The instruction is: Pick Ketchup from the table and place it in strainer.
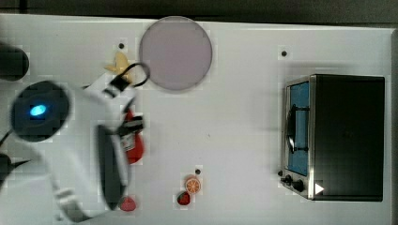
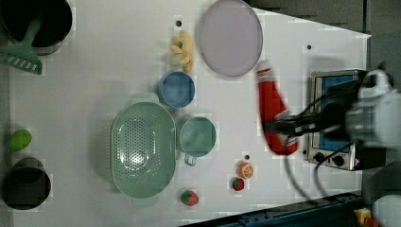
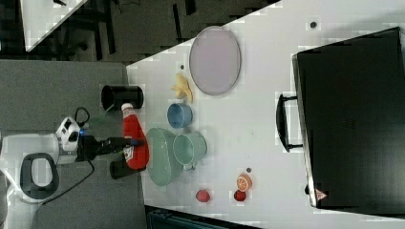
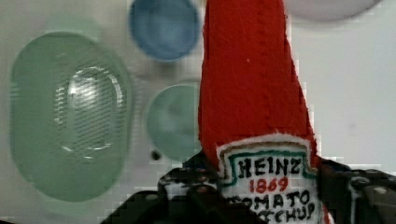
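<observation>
Top view: black two-finger gripper [image 1: 130,127] clamping soft red ketchup bottle with white label [image 1: 134,146], holding it above white tabletop [image 1: 244,122].
Left view: bottle hanging lifted between grey round plate [image 2: 230,37] and steel toaster oven [image 2: 331,118]; pale green perforated oval strainer [image 2: 142,149] sitting well apart.
Right view: dark floor showing past table edge.
Wrist view: bottle lying gripped at label.

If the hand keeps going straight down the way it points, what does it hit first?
Likely bare table, or the green cup just beside the line. The hand, shut on the ketchup, looks down past the strainer, which sits off to one side. Depth is unclear.
</observation>
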Robot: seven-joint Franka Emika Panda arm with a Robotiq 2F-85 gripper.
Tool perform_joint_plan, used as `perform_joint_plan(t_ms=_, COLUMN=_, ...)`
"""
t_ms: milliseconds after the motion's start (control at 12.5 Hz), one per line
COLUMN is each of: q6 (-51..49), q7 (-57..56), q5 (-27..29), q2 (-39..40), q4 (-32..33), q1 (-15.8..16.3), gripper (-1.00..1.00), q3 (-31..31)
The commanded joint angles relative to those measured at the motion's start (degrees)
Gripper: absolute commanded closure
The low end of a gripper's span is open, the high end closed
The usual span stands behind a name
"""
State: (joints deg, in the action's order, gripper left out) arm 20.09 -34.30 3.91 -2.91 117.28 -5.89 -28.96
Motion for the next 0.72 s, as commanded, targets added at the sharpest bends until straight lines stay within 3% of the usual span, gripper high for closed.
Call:
perform_joint_plan(t_ms=80, q6=3.7, q7=19.1, q5=0.1, q2=3.1, q4=0.4, q1=3.2, gripper=-0.20, q3=-7.2)
perform_joint_plan(t_ms=400, q6=15.6, q7=33.3, q5=-0.3, q2=10.4, q4=2.5, q1=4.1, gripper=-0.20, q3=-14.7)
perform_joint_plan(t_ms=720, q6=28.8, q7=37.8, q5=-6.5, q2=17.5, q4=6.9, q1=5.7, gripper=-0.20, q3=-16.0)
